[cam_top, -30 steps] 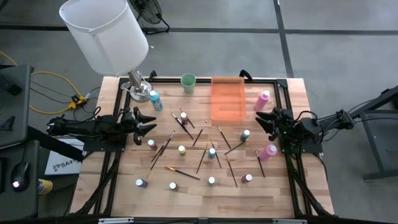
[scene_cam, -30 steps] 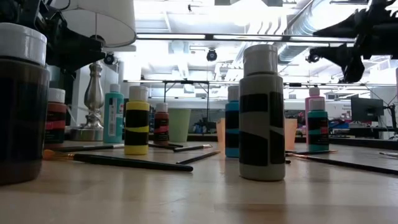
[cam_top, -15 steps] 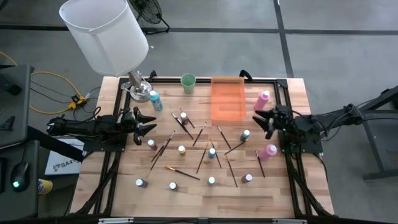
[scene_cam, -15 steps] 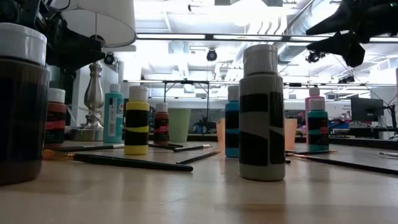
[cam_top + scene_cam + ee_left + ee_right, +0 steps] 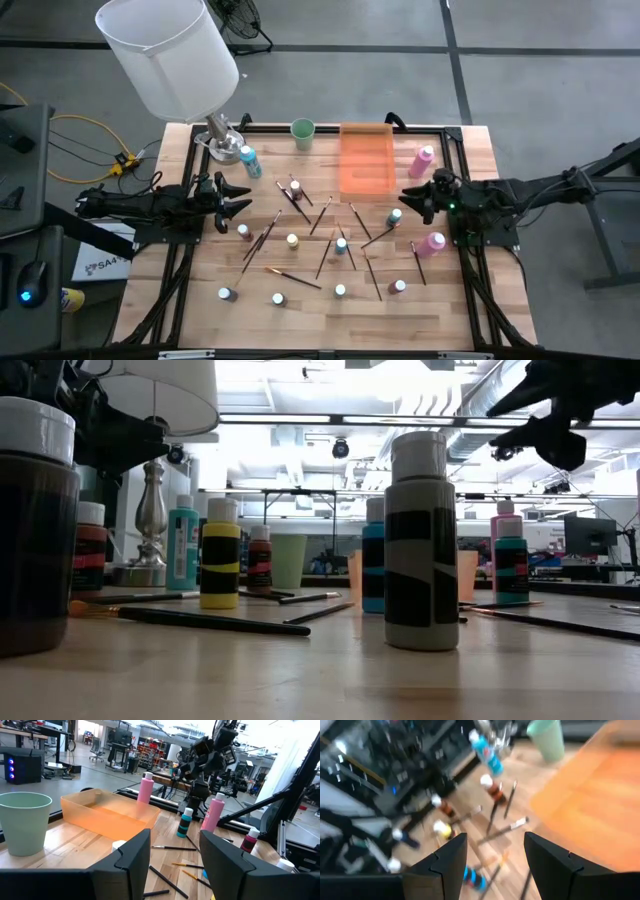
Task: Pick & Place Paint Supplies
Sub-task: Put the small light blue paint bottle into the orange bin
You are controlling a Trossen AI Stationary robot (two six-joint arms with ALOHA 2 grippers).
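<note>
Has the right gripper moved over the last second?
Yes. In the high view the right gripper has slid inward from the table's right side, ending beside the teal bottle below the orange tray.

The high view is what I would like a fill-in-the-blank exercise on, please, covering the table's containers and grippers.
1. The translucent tray at the table's far edge is coloured ____.
2. The green cup stands between the tray and the ____ base.
3. The right gripper hovers, fingers ____, near a teal bottle.
4. The left gripper holds ____.

Missing words: orange; lamp's; open; nothing
</note>
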